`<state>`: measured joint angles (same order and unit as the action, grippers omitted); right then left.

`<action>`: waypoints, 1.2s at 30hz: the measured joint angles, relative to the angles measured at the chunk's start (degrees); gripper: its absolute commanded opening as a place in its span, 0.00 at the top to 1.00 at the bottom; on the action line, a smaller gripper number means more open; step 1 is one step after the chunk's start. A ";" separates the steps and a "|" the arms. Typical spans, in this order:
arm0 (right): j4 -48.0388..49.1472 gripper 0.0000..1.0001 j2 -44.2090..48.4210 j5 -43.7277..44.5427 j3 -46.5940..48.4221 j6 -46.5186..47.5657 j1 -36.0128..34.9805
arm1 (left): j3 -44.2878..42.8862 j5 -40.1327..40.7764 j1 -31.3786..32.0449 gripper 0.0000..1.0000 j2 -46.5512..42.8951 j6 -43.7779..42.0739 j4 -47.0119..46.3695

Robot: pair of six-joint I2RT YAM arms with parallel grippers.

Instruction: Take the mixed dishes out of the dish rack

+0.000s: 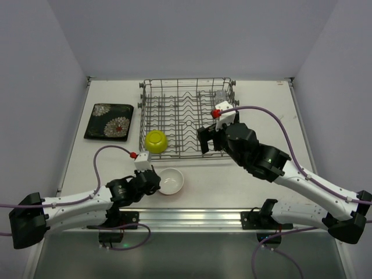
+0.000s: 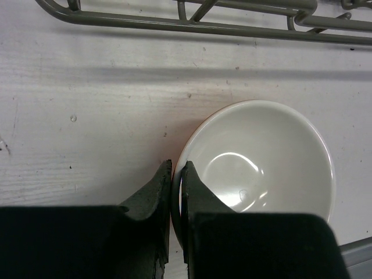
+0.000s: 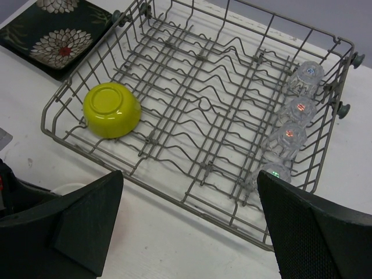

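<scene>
The grey wire dish rack (image 1: 174, 110) (image 3: 203, 110) stands at the back middle of the table. A yellow-green bowl (image 1: 156, 141) (image 3: 111, 109) lies upside down in its near left corner. Several clear glasses (image 3: 300, 107) (image 1: 221, 95) line its right side. In front of the rack, a small bowl with a white inside (image 1: 171, 181) (image 2: 261, 157) sits upright on the table. My left gripper (image 1: 157, 178) (image 2: 178, 171) is shut on its left rim, one finger inside and one outside. My right gripper (image 1: 210, 145) (image 3: 190, 174) hangs open over the rack's near edge, holding nothing.
A square black plate with white-red flowers (image 1: 109, 121) (image 3: 58, 35) lies flat on the table left of the rack. The rack's near wire edge (image 2: 174, 24) runs just beyond the white bowl. The metal rail (image 1: 192, 216) carrying the arm bases crosses the table's near edge.
</scene>
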<state>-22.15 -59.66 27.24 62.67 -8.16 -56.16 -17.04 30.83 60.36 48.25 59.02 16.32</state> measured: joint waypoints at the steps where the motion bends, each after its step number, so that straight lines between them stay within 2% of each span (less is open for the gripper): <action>1: 0.00 0.01 -0.02 0.00 -0.02 0.00 0.07 | -0.02 0.57 0.59 0.92 0.76 0.55 -0.68; 2: 0.02 0.01 -0.02 -0.02 -0.02 0.00 0.09 | -0.11 1.03 0.94 0.92 1.29 0.96 -1.03; 4: 0.07 0.01 -0.02 -0.17 -0.02 0.00 0.26 | -0.26 2.01 1.88 0.83 2.03 1.88 -1.40; 5: 0.09 0.01 -0.02 -0.28 -0.02 0.00 0.37 | -0.31 2.27 2.25 0.70 2.14 1.99 -1.33; 8: 0.17 0.01 -0.20 -1.05 -0.02 -0.33 1.07 | -0.39 2.47 2.86 0.59 2.16 2.36 -1.07; 11: -0.11 0.01 -1.11 -2.45 0.02 -1.81 3.06 | -1.57 2.47 3.10 0.43 2.62 2.05 -0.39; 14: -0.72 0.01 -2.86 -5.01 0.13 -3.72 6.19 | -4.42 2.54 3.54 0.22 3.10 1.86 1.55; 16: -1.03 0.01 -4.37 -7.72 0.42 -5.11 8.17 | -6.97 2.82 3.93 0.16 3.06 1.86 3.41; 19: -1.20 0.01 -7.72 -12.37 2.12 -7.54 11.17 | -10.82 3.69 4.26 0.01 2.03 1.49 6.75; 27: -0.46 0.01 -22.25 -22.58 12.31 -17.55 16.17 | -26.53 10.82 3.02 0.00 1.46 -3.93 18.47; 30: 2.21 0.01 -29.33 -28.57 15.96 -24.48 18.43 | -32.50 10.45 -5.75 0.00 2.95 -10.12 16.94; 33: 6.54 0.01 -34.32 -33.66 16.04 -30.45 20.28 | -34.58 4.04 -20.94 0.00 3.23 -16.70 12.79; 36: 8.63 0.03 -40.11 -37.55 17.49 -35.47 20.83 | -36.48 -2.91 -33.88 0.00 5.20 -19.28 10.84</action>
<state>-13.52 -99.77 -10.31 80.16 -43.64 -35.33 -53.52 27.92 26.48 53.45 39.75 27.16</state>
